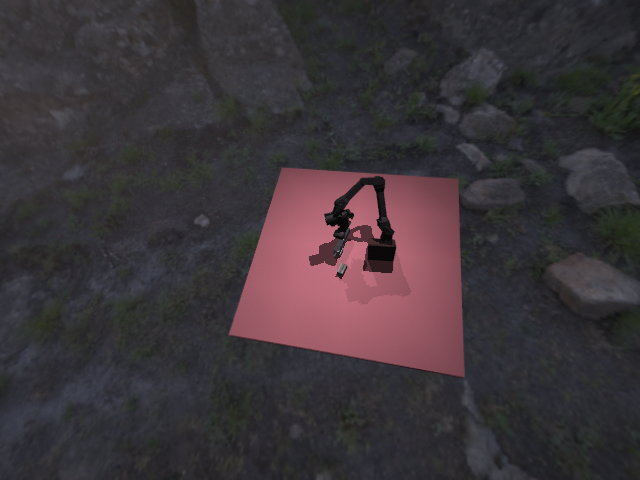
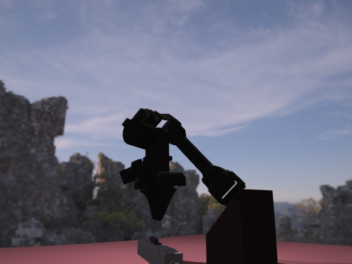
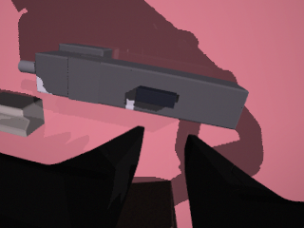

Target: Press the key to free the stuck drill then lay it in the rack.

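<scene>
A long grey housing (image 1: 340, 246) (image 2: 149, 252) (image 3: 204, 97) lies on the pink mat. The key (image 2: 154, 240) (image 3: 157, 96) shows as a small dark block at the housing's top, with its lower part hidden. The drill (image 3: 27, 66) shows only as a short round grey stub at the housing's left end in the wrist view; the rest is hidden inside. The rack (image 1: 341, 269) (image 3: 21, 114) is a small pale grooved block beside that end, cut off at the wrist view's edge. My gripper (image 2: 157, 219) (image 3: 165, 137) is partly open and empty, above the housing and apart from the key.
The pink mat (image 1: 413, 325) (image 2: 99, 252) (image 3: 275, 28) lies under everything. The arm's dark base block (image 1: 381, 252) (image 2: 256, 227) stands to the right of the housing in the top and exterior views. A low grey ridge (image 3: 85, 49) runs along the housing's far side. Rocks (image 1: 591, 284) lie beyond the mat.
</scene>
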`<control>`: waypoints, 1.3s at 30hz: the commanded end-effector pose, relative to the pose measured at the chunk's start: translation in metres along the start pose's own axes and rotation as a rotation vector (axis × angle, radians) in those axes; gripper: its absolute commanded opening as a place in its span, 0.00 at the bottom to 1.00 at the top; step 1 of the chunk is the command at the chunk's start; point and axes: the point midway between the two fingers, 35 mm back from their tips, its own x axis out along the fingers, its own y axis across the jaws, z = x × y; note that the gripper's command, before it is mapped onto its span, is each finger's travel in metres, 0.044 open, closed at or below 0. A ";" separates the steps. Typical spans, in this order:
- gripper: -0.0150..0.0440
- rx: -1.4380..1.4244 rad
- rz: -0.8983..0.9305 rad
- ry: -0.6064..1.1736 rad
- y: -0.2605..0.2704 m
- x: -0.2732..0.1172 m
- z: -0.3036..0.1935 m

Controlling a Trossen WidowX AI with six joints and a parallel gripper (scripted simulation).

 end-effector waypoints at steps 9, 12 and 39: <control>1.00 -0.056 0.012 -0.022 0.009 -0.044 0.010; 1.00 -0.332 0.009 -0.023 0.038 -0.030 0.016; 1.00 -1.556 -0.002 -0.023 0.159 0.056 0.011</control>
